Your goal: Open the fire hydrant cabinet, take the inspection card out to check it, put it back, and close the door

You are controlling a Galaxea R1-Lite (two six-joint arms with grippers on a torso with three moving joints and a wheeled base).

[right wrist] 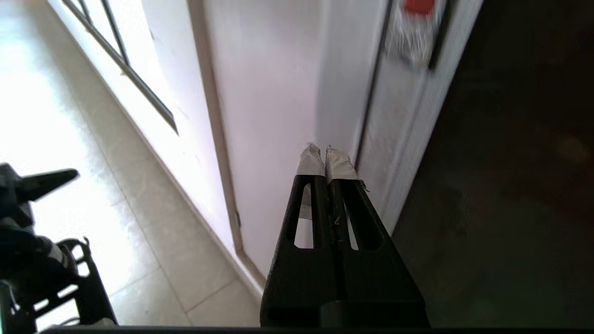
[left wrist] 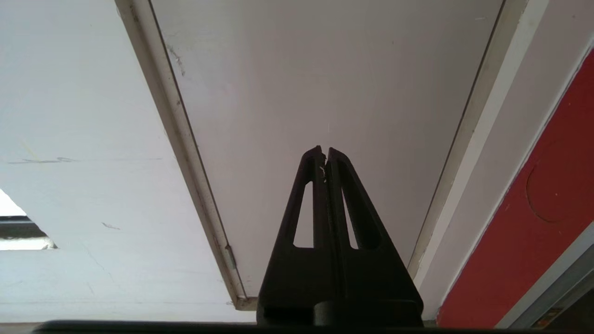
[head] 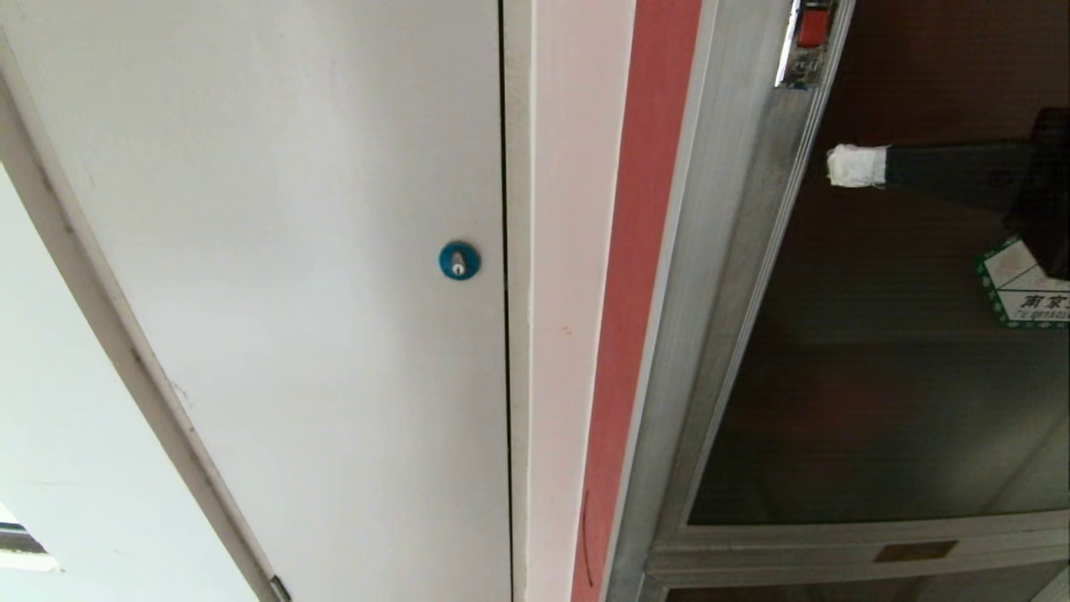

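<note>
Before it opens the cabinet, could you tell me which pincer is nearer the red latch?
Right. The right pincer, shut, is just below the red latch; the left pincer, shut, faces the white door.

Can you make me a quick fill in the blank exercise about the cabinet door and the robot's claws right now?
1. The right claw has its white-taped fingertips pressed ____.
2. The latch at the edge of the door is coloured ____.
3. The round lock on the white door is coloured ____.
4. The left claw holds ____.

Missing words: together; red; blue; nothing
</note>
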